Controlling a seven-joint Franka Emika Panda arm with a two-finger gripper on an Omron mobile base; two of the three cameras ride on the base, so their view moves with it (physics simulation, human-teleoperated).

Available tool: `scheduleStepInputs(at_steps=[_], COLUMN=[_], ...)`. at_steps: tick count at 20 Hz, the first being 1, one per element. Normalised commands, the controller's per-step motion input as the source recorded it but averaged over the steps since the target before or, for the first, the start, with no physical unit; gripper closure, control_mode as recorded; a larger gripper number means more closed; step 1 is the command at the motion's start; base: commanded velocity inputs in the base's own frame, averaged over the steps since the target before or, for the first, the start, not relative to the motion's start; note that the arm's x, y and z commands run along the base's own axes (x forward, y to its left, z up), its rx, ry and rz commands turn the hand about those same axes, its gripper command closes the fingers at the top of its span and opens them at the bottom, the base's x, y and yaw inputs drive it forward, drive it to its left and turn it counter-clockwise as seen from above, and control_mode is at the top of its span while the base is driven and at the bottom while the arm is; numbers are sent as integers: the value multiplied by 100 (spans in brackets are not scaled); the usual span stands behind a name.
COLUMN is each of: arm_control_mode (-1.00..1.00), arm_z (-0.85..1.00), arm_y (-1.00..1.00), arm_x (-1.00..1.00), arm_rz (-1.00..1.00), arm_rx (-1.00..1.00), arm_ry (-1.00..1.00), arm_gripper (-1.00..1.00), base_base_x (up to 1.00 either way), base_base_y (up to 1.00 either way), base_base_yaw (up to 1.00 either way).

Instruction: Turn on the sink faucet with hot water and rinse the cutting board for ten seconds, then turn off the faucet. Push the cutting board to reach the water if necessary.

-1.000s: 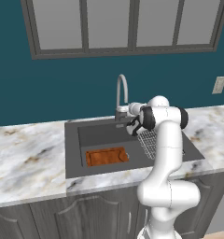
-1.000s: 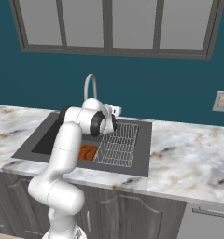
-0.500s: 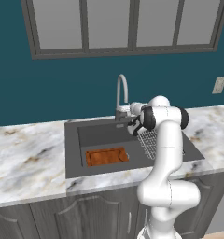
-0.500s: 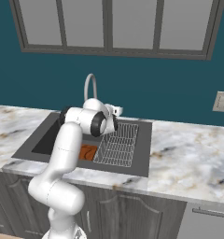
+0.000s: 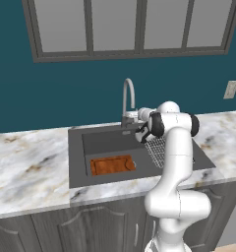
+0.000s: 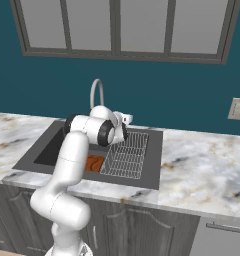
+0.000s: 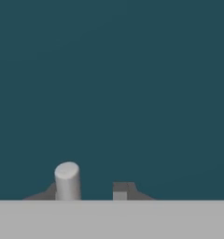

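The sink faucet (image 5: 128, 97) arches over the back rim of the dark sink (image 5: 74, 158). The orange-brown cutting board (image 5: 112, 165) lies flat on the basin floor, left of and nearer than the spout. It peeks from behind my arm in the right base view (image 6: 94, 162). My gripper (image 5: 134, 116) is at the faucet's base, on its right side. In the hand view, a short grey cylinder (image 7: 67, 181), apparently the lever, stands between my fingertips (image 7: 123, 190), close to the left one. The gripper (image 7: 86, 191) looks open. The water is out of view.
A wire mesh dish rack (image 6: 126, 155) fills the right part of the sink (image 6: 154, 156), under my forearm. Marble counter (image 5: 26, 162) runs along both sides. The teal wall (image 7: 112, 84) and a window stand right behind the faucet (image 6: 96, 92).
The hand has crept slightly away from the faucet's base. The cutting board has stayed put.
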Motion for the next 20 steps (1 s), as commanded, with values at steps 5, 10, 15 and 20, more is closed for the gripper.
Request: scheduleStepInputs(at_steps=[5,10,15,20], arm_control_mode=[-100,-100,-100,-100], arm_z=[0,0,-1,-3], arm_y=[-51,-53,-55,-56], arm_x=[-11,-10,-6,-3], arm_rz=[2,3,3,2], arm_rx=[0,0,0,0], arm_ry=[0,0,0,2], arm_gripper=[100,100,100,100], base_base_x=[0,0,0,0], base_base_y=[0,0,0,0], base_base_yaw=[0,0,0,0])
